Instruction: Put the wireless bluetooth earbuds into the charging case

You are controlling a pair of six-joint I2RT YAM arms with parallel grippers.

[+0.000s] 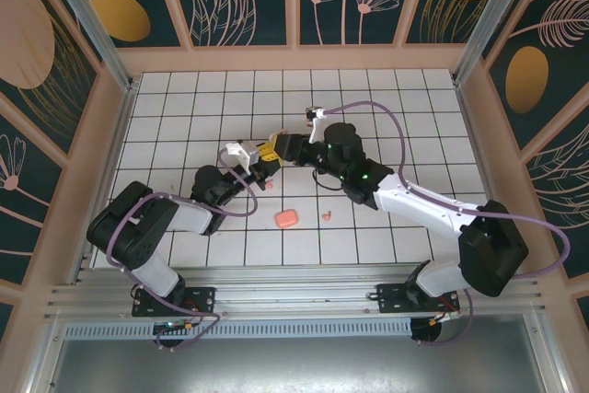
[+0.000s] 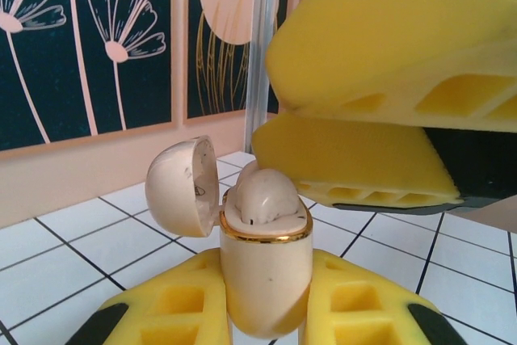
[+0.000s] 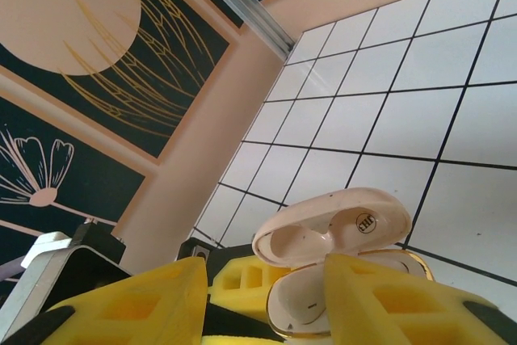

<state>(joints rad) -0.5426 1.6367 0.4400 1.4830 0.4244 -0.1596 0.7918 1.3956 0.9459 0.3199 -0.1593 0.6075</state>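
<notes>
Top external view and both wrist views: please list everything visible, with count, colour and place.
cream pebble-shaped plastic charging case: one, cream with gold rim, lid open
whitish plastic earbud: one, pale, sitting in that case's opening
coral-orange rounded plastic case: one, coral, on the tiles, near front
coral-orange plastic earbud: one, coral, on the tiles right of it
small pinkish piece: one, pink, on the tiles just behind the coral case; too small to identify
white tiled table: one, white, dark grid
left pincer: one, yellow fingers, shut on the cream case
right pincer: one, yellow fingers, open, close above that case
</notes>
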